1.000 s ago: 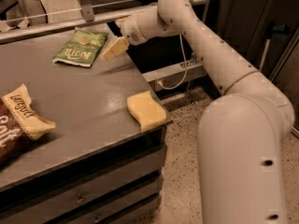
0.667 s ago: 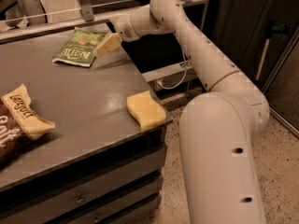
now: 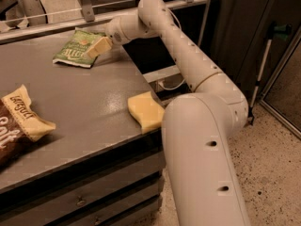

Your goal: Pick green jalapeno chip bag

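Note:
The green jalapeno chip bag [image 3: 75,49] lies flat near the far edge of the grey table [image 3: 80,98], its white lettering facing up. My gripper [image 3: 96,47] reaches in from the right and sits over the bag's right edge, touching or just above it. The white arm [image 3: 188,60] arcs from the lower right up to the bag.
A yellow sponge [image 3: 146,112] lies at the table's right front corner. A brown-and-cream "Salt" bag [image 3: 19,126] lies at the left front. A metal rail [image 3: 56,18] runs behind the table. Drawers [image 3: 94,197] sit below the tabletop.
The arm has stretched further left, bringing the gripper from beside the bag's right edge to over that edge. The bag has not visibly moved.

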`<state>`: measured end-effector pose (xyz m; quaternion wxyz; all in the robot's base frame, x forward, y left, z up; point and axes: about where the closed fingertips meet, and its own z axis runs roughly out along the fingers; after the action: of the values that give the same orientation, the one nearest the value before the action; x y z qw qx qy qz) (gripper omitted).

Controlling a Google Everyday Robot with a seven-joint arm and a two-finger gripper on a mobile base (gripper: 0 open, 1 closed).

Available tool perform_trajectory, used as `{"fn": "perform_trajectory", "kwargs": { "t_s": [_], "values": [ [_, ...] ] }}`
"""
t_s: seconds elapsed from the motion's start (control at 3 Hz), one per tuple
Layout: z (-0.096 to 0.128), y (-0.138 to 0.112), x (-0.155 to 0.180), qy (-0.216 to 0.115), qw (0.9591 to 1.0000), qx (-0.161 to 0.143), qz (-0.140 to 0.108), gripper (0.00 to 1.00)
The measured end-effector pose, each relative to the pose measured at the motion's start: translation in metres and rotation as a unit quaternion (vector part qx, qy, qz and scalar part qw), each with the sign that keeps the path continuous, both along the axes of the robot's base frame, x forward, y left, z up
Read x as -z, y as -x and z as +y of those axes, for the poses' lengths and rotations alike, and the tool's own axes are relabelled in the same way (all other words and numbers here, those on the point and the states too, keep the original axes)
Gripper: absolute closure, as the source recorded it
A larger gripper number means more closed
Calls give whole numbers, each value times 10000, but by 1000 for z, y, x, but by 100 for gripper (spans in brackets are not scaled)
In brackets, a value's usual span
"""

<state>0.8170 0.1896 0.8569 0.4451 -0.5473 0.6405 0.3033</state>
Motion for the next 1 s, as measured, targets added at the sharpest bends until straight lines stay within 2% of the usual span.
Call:
{"fn": "perform_trajectory", "kwargs": {
  "t_s": [0.33, 1.0],
  "values": [
    [10, -1, 11, -5, 9999, 32, 143, 17],
    [15, -1, 23, -30, 9996, 121, 265, 64]
  ]
}}
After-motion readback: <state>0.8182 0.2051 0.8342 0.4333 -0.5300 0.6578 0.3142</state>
